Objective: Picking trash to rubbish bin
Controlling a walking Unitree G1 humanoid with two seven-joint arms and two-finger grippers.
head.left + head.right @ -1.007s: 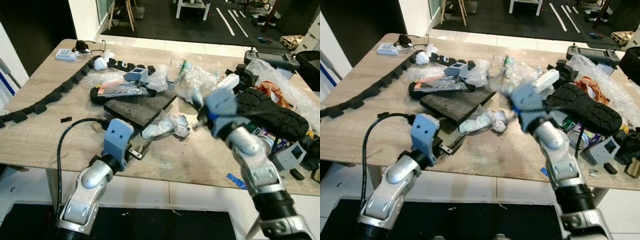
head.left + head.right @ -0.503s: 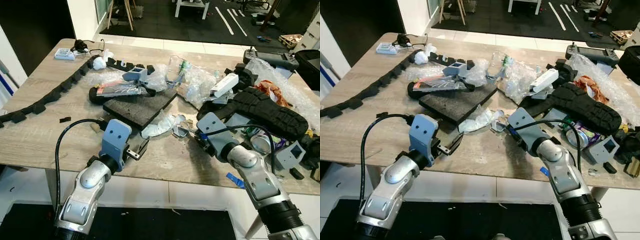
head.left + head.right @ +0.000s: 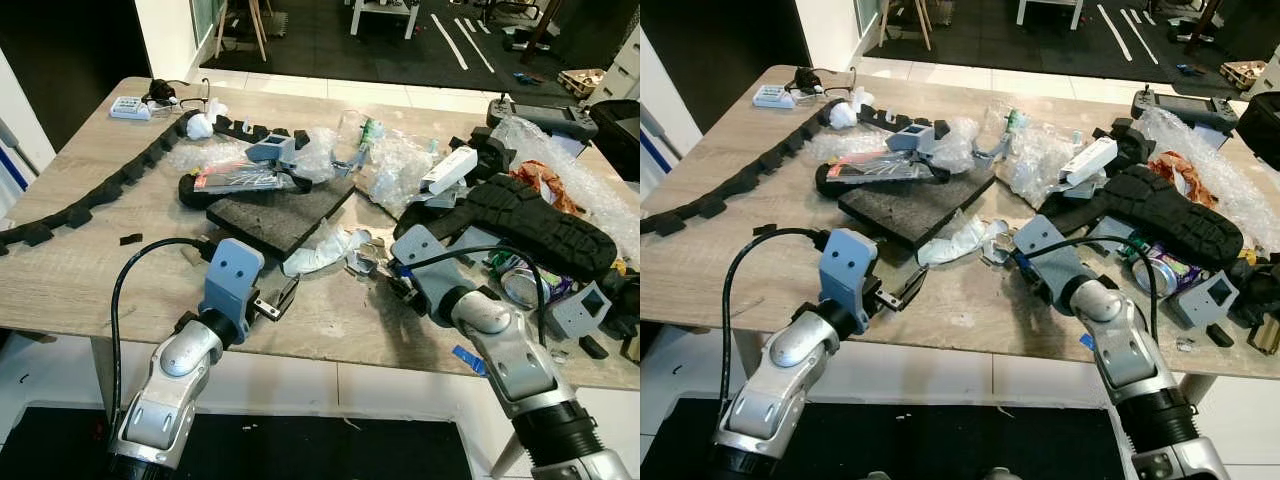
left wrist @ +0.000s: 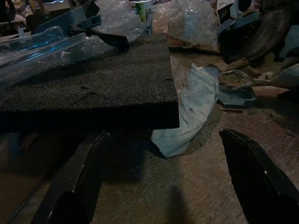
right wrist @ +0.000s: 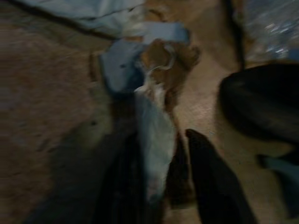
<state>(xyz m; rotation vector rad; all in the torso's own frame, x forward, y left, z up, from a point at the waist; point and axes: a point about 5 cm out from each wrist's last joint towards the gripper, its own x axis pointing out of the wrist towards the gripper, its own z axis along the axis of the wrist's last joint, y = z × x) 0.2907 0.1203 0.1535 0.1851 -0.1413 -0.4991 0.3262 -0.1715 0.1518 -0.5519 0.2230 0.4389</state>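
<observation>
- Near the front edge of the tabletop [image 3: 60,290], toward its middle, you have the crumpled wrapper [image 3: 362,262] lying just beside the pale tissue [image 3: 318,250], which pokes out from under the black foam slab [image 3: 280,215].
- Your right tool [image 3: 395,283] is down on it; the right wrist view is blurred, but a pale strip of the scrap [image 5: 154,140] seems pinched between the near-closed fingers [image 5: 215,186].
- Expect it to be light, limp and crinkly; it may tear or slip, so take it by the bunched middle, not a loose tail.
- Your left tool [image 3: 275,300] hovers low at the front edge, fingers spread wide, holding nothing.
- Against a second ago, the right arm has dropped from raised over the clutter to the surface; the left has barely shifted.
</observation>
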